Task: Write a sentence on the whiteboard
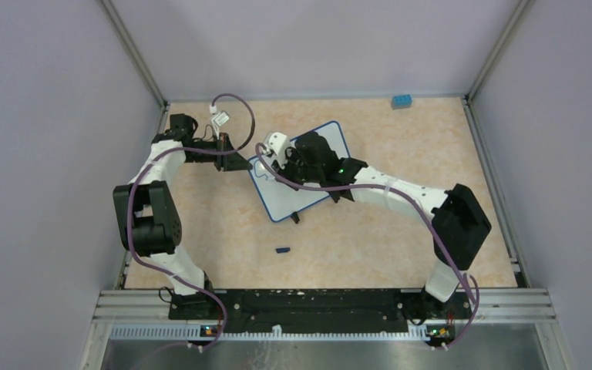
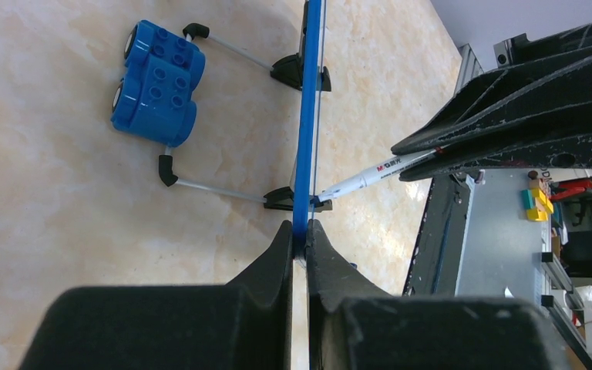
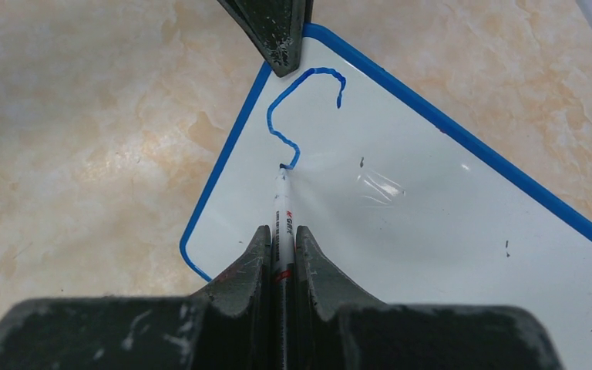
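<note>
Barely begun: sentence is one blue hook at whiteboard's 11 o'clock corner; nearly all remains. Meanwhile right claw grips marker; left claw pinches its edge.

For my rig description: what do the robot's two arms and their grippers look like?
The left arm and right arm have white links and black joints, each with a mauve cable running along it. The left gripper and right gripper have black tapered fingers; the right one's are scuffed pale.
</note>
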